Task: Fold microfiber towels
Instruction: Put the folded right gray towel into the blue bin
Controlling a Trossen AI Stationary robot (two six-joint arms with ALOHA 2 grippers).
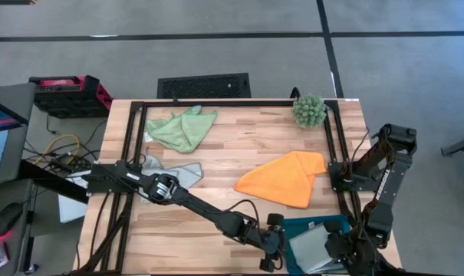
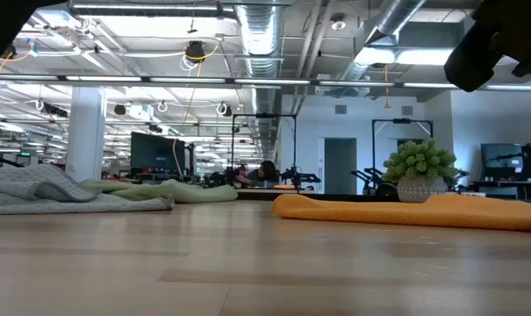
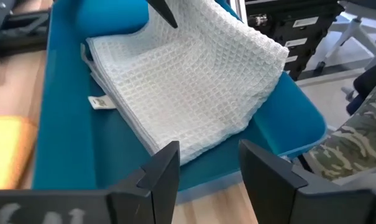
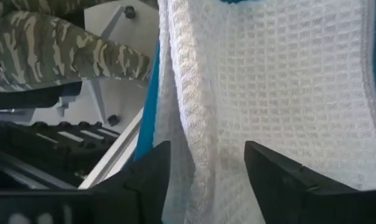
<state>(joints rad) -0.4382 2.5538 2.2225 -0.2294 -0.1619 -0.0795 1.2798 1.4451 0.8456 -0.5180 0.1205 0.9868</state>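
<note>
A folded pale waffle-weave towel (image 3: 188, 81) lies in the teal tray (image 3: 63, 124) at the table's near right corner. Both the left gripper (image 3: 203, 174) and right gripper (image 4: 206, 177) hover just over it, fingers spread, empty. The orange towel (image 1: 285, 178) lies unfolded mid-table, nearest.

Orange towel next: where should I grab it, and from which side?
Judging from above, take the orange towel at its wide end nearest the spiky plant, coming straight down. The cloth bunches to a raised fold there, giving the fingers something to pinch; the narrow end lies flat on the wooden table. The right gripper looks closer.
</note>
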